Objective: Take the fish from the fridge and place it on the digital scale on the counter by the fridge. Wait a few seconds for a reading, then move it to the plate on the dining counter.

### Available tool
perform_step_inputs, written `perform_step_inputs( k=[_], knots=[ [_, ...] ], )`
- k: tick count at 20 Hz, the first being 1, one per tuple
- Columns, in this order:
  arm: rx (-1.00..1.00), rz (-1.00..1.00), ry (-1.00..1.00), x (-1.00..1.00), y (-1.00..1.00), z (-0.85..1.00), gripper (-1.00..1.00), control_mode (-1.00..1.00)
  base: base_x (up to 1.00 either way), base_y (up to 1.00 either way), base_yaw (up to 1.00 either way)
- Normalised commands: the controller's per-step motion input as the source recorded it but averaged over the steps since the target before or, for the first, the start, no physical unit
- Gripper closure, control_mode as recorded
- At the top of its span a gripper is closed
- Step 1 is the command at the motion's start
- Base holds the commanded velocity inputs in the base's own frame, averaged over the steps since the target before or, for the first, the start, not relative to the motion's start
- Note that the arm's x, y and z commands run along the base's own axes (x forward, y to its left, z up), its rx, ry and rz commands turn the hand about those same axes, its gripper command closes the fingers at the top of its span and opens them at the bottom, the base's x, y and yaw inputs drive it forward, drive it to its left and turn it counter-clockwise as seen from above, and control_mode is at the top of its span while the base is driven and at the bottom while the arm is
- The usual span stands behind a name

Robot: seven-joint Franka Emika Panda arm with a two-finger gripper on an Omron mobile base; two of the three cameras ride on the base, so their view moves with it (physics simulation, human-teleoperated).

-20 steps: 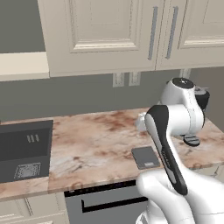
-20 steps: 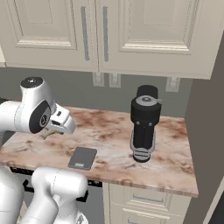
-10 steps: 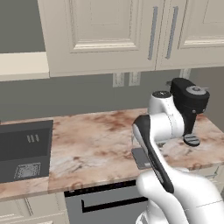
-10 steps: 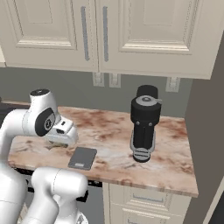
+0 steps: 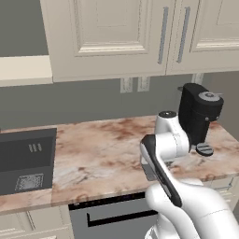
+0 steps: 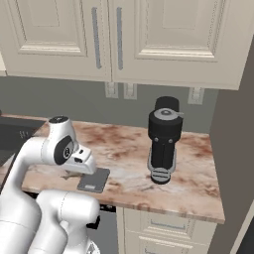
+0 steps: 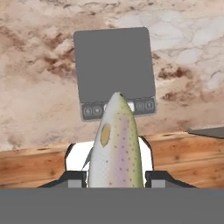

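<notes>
Holding the fish (image 7: 115, 146) between its narrowed jaws, the gripper (image 7: 114, 177) hangs over the marbled counter (image 7: 35, 83). Fish points lengthwise ahead of the fingers, its tip overlapping the button edge of the digital scale (image 7: 113, 65) directly ahead; contact cannot be told. Arm (image 6: 59, 149) is folded low, hand near the counter's front edge just beside the scale (image 6: 94, 180). Coffee machine (image 6: 163, 139) stands well apart; bare counter lies between.

I see the marbled surface (image 6: 129, 149) carrying the digital scale (image 6: 94, 180) at its near edge, the black coffee machine (image 6: 163, 139) to its right.
</notes>
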Motion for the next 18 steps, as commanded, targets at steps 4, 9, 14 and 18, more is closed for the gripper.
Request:
perform_step_inputs(
  k=[4, 9, 14, 18],
  knots=[
    [0.00, 0.00, 0.00, 0.43, 0.00, -0.37, 1.00, -1.00, 0.00, 0.00, 0.00],
    [0.00, 0.00, 0.00, 0.46, 0.00, -0.29, 1.00, -1.00, 0.00, 0.00, 0.00],
    [0.00, 0.00, 0.00, 0.37, 0.00, -0.21, 1.00, -1.00, 0.00, 0.00, 0.00],
    [0.00, 0.00, 0.00, 0.13, -0.05, -0.14, 1.00, -1.00, 0.00, 0.00, 0.00]
  ],
)
